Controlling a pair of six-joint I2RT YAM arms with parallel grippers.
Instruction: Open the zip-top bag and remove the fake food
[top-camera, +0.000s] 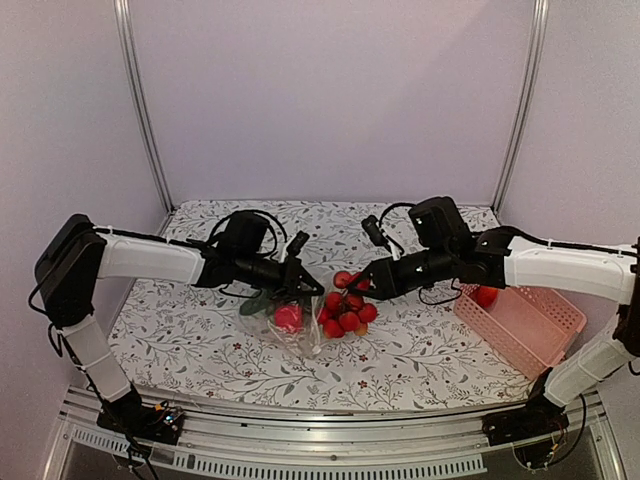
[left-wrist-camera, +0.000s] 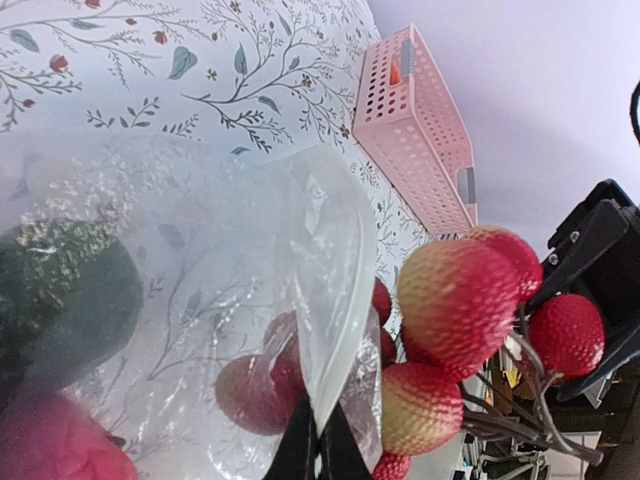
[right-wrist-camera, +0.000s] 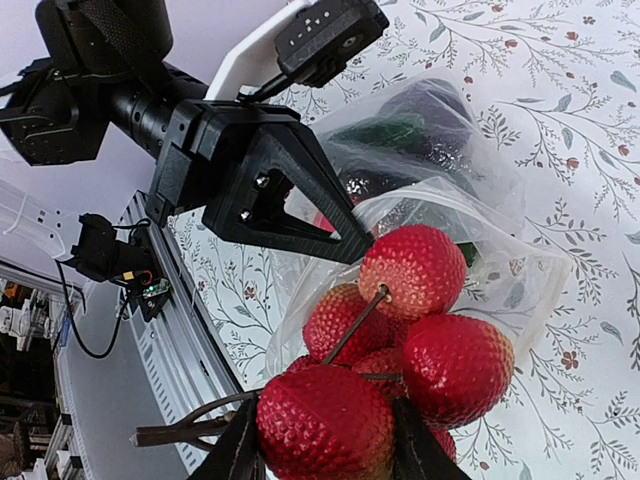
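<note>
The clear zip-top bag (top-camera: 285, 325) lies at the table's middle, its mouth lifted. My left gripper (top-camera: 303, 286) is shut on the bag's zip edge (left-wrist-camera: 335, 330). Inside the bag I see a red fruit (top-camera: 288, 318), a dark green piece (left-wrist-camera: 60, 290) and a dark purple piece (right-wrist-camera: 440, 110). My right gripper (top-camera: 362, 285) is shut on a bunch of red lychees (top-camera: 347, 305) on brown stems, held just outside the bag's mouth. The bunch fills the right wrist view (right-wrist-camera: 400, 340) and also shows in the left wrist view (left-wrist-camera: 460, 300).
A pink lattice basket (top-camera: 520, 320) stands at the table's right edge with a red piece (top-camera: 485, 296) and an orange piece (left-wrist-camera: 395, 72) in it. Metal frame posts (top-camera: 140, 100) stand at the back corners. The table's metal front rail (top-camera: 330, 430) runs along the near edge.
</note>
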